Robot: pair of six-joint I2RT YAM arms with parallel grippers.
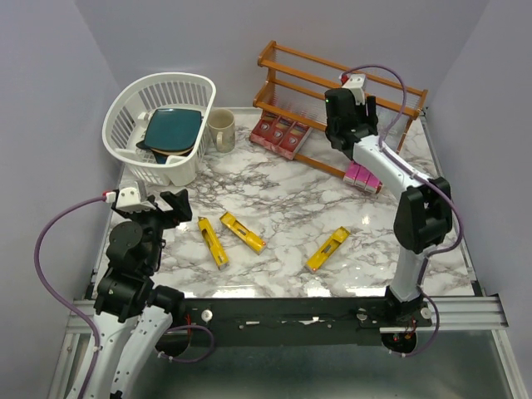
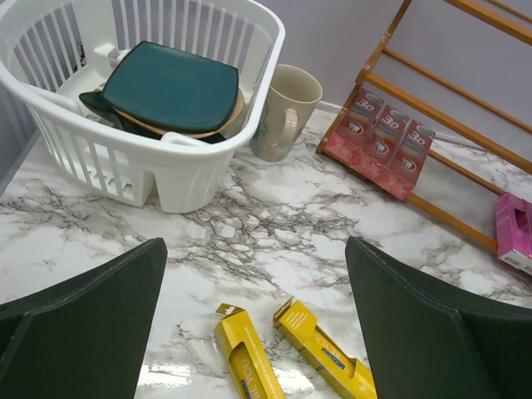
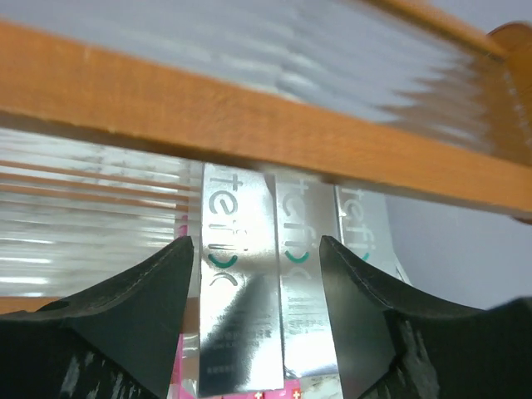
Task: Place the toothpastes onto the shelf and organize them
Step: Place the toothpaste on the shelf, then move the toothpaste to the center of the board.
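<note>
the right gripper [image 3: 258, 274] is at the wooden shelf [image 3: 249, 125], its jaws partly open either side of a silver toothpaste carton [image 3: 237, 332] in a row of silver ones, with a sliver of gap at one finger. the left gripper [image 1: 169, 206] hangs wide open over the bench's [image 1: 274, 191] near-left corner. three yellow toothpaste cartons [image 1: 242, 232] lie near the bench's near edge. red cartons [image 1: 281, 133] and pink cartons [image 1: 359, 176] sit on the shelf's bottom tier.

We look down from high behind the arms over the whole table [image 1: 274, 191]. Our left wrist view faces ahead past the left gripper [image 2: 256, 245], sharing the basket [image 2: 191, 179] and shelf [image 2: 383, 41] with that overhead view. Our right wrist view sits very close, with silver cartons [image 3: 237, 316] between the fingers of the right gripper [image 3: 256, 241].
</note>
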